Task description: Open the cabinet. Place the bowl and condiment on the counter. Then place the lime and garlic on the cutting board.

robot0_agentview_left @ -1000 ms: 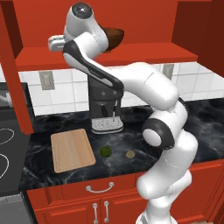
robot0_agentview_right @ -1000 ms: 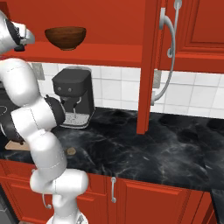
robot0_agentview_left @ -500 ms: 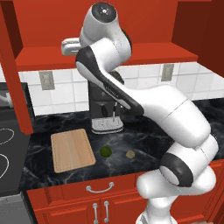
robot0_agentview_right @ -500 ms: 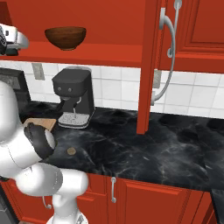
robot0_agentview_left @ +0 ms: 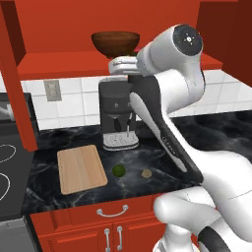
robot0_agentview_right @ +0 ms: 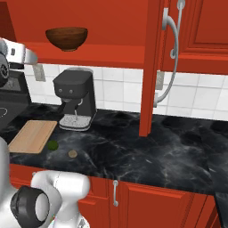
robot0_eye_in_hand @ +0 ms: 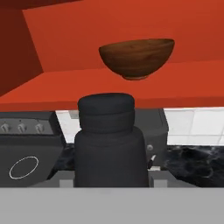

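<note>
left base view first: the cabinet (robot0_agentview_left: 98,29) is already swung open, and the bowl (robot0_agentview_left: 115,43) sits on its shelf at the upper middle of the frame. the arm's hand is at the shelf edge just right of and below the bowl, in front of the coffee machine (robot0_agentview_left: 118,118). down on the counter (robot0_agentview_left: 206,128), the lime (robot0_agentview_left: 118,170) and garlic (robot0_agentview_left: 146,173) lie near each other, just right of the cutting board (robot0_agentview_left: 81,168) but not on it, so i'd guess that step waits till later.

right base view: bowl at upper left on the shelf, and the open door with its handle (robot0_agentview_right: 171,53) hangs edge-on in the middle. board, lime and garlic sit at lower left.

hand view: the condiment (robot0_eye_in_hand: 109,140) fills the lower middle, right up against the camera, upright between the finger tips, so the gripper (robot0_eye_in_hand: 109,183) looks clamped on it at a middling width. the bowl hangs in the upper middle, well back. my read is it has pulled the shaker off the shelf and needs to set it on the counter next.
</note>
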Tool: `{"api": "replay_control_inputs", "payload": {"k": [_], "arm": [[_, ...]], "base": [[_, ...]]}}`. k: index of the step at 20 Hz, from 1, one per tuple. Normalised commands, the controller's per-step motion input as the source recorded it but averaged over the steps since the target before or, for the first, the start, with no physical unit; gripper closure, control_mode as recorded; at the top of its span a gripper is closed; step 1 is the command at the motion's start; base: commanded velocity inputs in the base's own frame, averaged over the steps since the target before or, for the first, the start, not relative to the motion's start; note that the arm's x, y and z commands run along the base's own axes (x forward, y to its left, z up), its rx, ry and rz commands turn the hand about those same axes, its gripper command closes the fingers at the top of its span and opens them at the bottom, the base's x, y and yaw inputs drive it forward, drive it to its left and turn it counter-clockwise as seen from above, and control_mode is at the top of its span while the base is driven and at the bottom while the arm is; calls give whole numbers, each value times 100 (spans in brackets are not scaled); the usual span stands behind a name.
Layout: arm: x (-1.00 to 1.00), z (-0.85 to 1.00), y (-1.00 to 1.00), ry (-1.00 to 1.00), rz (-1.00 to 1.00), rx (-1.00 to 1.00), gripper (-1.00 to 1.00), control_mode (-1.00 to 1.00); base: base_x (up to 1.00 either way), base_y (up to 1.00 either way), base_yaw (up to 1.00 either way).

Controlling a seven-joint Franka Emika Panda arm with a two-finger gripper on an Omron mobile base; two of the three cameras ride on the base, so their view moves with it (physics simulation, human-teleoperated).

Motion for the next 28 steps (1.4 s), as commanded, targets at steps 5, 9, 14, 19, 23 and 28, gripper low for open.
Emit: {"api": "replay_control_inputs", "payload": {"k": [5, 9, 14, 19, 23, 28], "arm": [[-100, 12, -48, -8, -2, 10, 100, -100], [-100, 14, -28, -4, 0, 11, 100, -100], [-81, 2, -5, 0, 0, 5, 100, -100], [-33, 0, -1, 0, 0, 0, 100, -100], [-9, -5, -19, 0, 0, 0, 100, -100], [0, -7, -47, 0, 0, 0, 100, -100]], "base": [[0, 0, 0], [0, 0, 0], [0, 0, 0], [0, 0, 0], [0, 0, 0], [0, 0, 0]]}}
